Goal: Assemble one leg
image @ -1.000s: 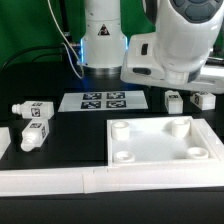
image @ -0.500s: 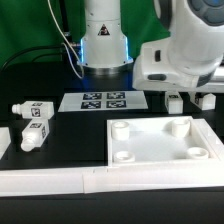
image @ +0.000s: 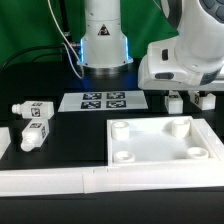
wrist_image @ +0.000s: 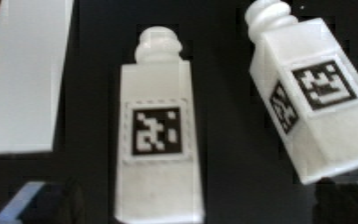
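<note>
Two legs lie side by side in the wrist view: one leg is centred between my fingers, and a second leg lies tilted beside it. Both are white with square tags. My gripper is open above them, and its dark fingertips straddle the centred leg's blocky end without touching it. In the exterior view the arm's white hand hangs over these two legs at the back right and hides the fingers. Two more legs lie at the left.
The large white square panel with round corner sockets lies front right, and the marker board's edge shows in the wrist view. The marker board lies before the robot base. A white rail runs along the front.
The arm's hand has moved toward the exterior view's right and a little lower, over the two legs at the back right. The parts have not moved.
</note>
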Robot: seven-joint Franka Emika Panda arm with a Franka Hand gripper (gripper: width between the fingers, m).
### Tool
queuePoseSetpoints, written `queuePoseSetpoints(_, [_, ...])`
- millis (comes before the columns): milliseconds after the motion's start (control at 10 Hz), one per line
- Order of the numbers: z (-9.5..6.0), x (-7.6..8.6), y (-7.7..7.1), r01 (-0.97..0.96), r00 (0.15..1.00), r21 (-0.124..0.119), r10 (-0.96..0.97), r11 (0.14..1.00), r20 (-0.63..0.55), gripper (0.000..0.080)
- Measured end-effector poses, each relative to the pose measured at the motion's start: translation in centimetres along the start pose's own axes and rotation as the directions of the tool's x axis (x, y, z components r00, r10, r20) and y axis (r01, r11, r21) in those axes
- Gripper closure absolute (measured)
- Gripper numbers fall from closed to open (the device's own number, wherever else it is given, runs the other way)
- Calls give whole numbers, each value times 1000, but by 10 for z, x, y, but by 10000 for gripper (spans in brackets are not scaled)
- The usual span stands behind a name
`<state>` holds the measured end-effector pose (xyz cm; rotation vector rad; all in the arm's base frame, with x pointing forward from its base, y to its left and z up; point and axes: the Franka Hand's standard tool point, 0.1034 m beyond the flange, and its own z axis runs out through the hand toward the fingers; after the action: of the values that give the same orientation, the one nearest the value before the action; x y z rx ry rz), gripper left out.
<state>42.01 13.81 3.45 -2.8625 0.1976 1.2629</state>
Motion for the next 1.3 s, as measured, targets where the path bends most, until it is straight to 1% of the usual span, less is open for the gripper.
queuePoseSetpoints(100, [4,6,6,-13,1000,6,13,1000,16,151])
queuePoseSetpoints(500, [21,11,9,-25,999,3,25,1000,21,151])
queuePoseSetpoints(600, [27,11,10,-37,999,-3,37,999,39,151])
queuePoseSetpoints(700, [29,9,12,-32,997,-22,33,999,69,151])
queuePoseSetpoints(900, [28,12,12,-33,997,-21,34,999,63,151])
queuePoseSetpoints(1100, [29,12,13,-34,997,-20,35,999,62,409])
queuePoseSetpoints(1200, [28,13,13,-34,997,-20,35,999,62,515])
queuePoseSetpoints(1300, [28,13,13,-34,997,-20,36,999,62,515])
